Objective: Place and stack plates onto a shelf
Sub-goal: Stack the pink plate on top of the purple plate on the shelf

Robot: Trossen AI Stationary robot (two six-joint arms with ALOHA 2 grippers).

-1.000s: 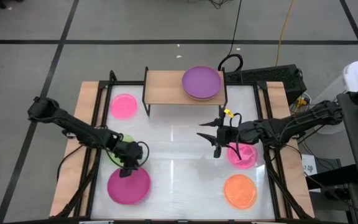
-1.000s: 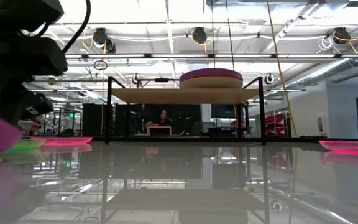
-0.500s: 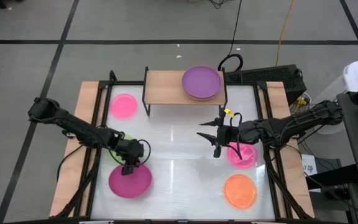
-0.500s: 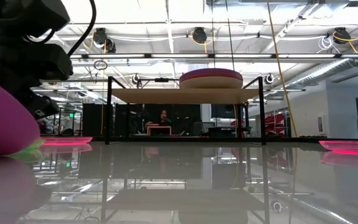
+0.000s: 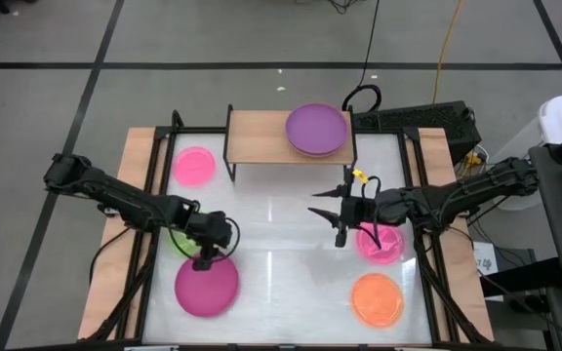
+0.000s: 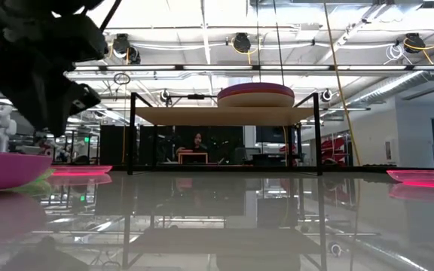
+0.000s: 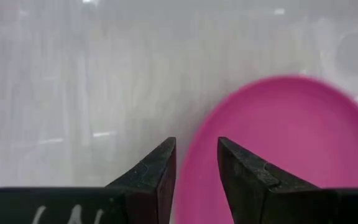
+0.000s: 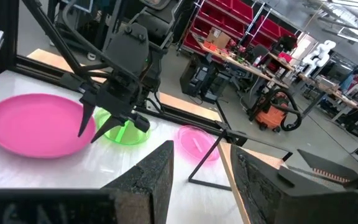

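left gripper (image 5: pixel 203 261) fingers slightly spread at the rim of the magenta plate (image 5: pixel 206 287), gripping nothing. right gripper (image 5: pixel 341 234) spread, mid-table. no readable labels; white marks on left finger unclear.

This is a large open robotics lab or industrial workshop hall, not a home. The low view looks past a glossy white counter (image 6: pixel 224 218) to a high ceiling with long strip lights (image 6: pixel 202 68), exposed ducts and pipes (image 6: pixel 417 79), hanging cables (image 6: pixel 337 83), and a person seated at a desk (image 6: pixel 198 143) far back. The right wrist view shows red storage racks (image 8: pixel 244 31), cluttered workbenches (image 8: pixel 247 65), an orange vacuum with a black hose (image 8: pixel 272 112) and a white humanoid robot figure (image 8: pixel 319 56), while the high view shows a grey concrete floor marked with dark tape lines (image 5: pixel 96 58).
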